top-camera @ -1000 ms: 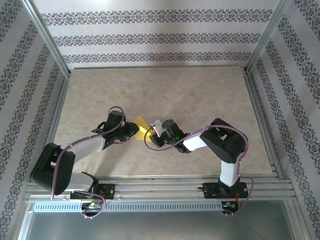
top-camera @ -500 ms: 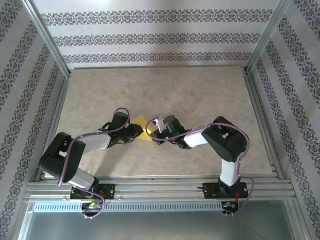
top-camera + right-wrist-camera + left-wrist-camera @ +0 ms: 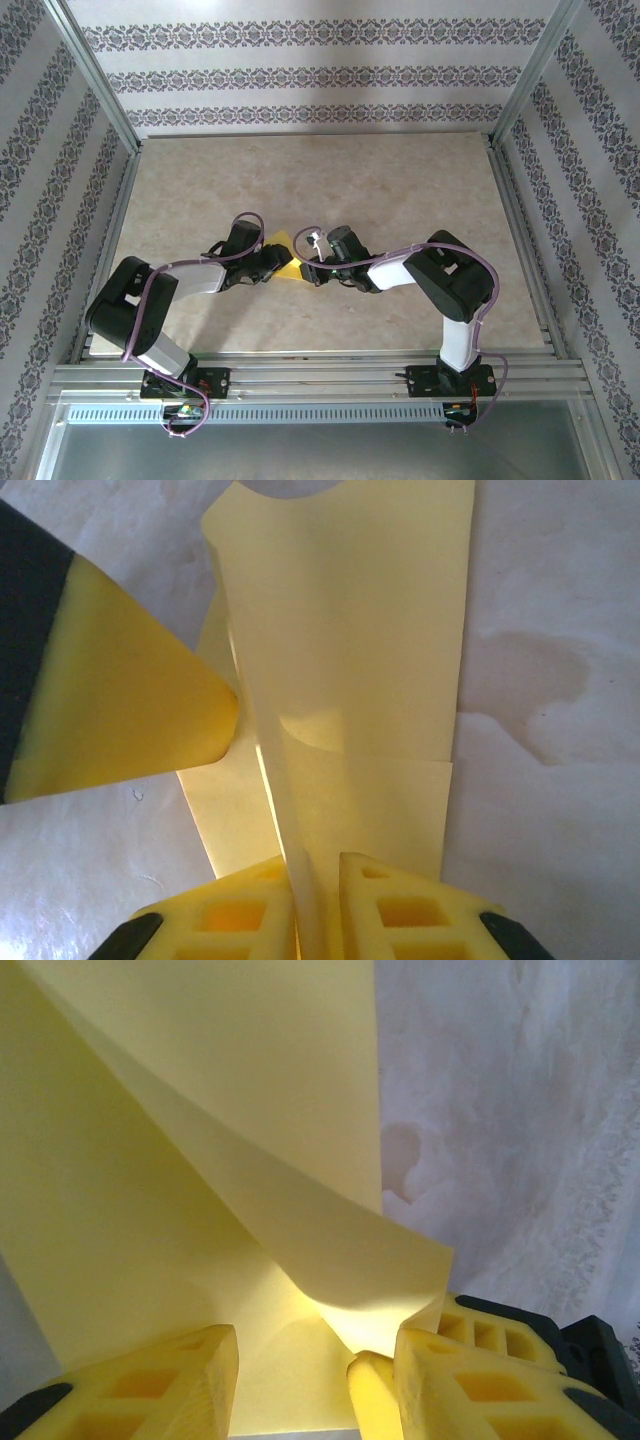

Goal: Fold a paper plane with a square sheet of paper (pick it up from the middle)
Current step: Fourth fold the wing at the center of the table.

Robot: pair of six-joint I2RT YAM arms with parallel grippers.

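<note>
Clearly the right gripper (image 3: 312, 875) is slightly open around an upright fold of the yellow sheet of paper (image 3: 350, 630), while the left gripper (image 3: 315, 1348) stands released, jaws apart, with a lifted flap curling between them. The sheet sits between the two tools, toward the near edge of the table (image 3: 400, 190), about midway along it. I judge a fold is being formed; next the flap needs laying over squarely and pressing flat. From above, the arms cover most of the sheet, so its creases are hard to count.
</note>
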